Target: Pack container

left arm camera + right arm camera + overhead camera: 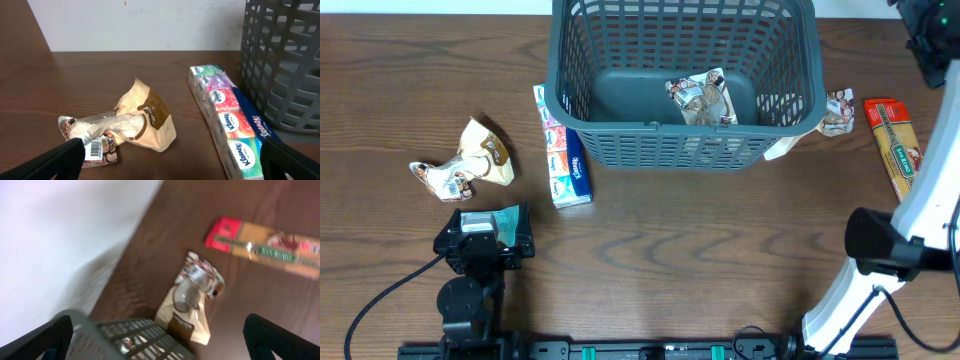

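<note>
Toward the far middle of the table (pixel 650 250) we find the basket (pixel 685 150), upright, with one snack packet (pixel 702 98) already lying on its floor.

The coming move, as we judge it, turns on the loose packet (pixel 192 295) outside the basket's right wall. It lies below and ahead of the right gripper (pixel 160 337), whose fingers are spread wide and hold nothing. Its long axis runs from the pasta box (pixel 270 245) side down toward the basket's near right corner, and its lower end touches that corner or tucks under it; we cannot tell which. The right arm is plainly the nearer one for it.

The left gripper (pixel 170 160) is also wide and empty, low over the table. The crumpled packet lies ahead of it to the left. The tissue pack (pixel 225 115) lies ahead to the right, its length pointing away from the fingers and running along the basket's left wall, just beside it.

The overhead view gives us the whole layout and the basket's contents, but only the two ends of the loose packet. The right wrist view, though blurred, shows that packet's full length and tilt. The left wrist view shows a barcode label on the crumpled packet and the narrow gap between tissue pack and basket.
</note>
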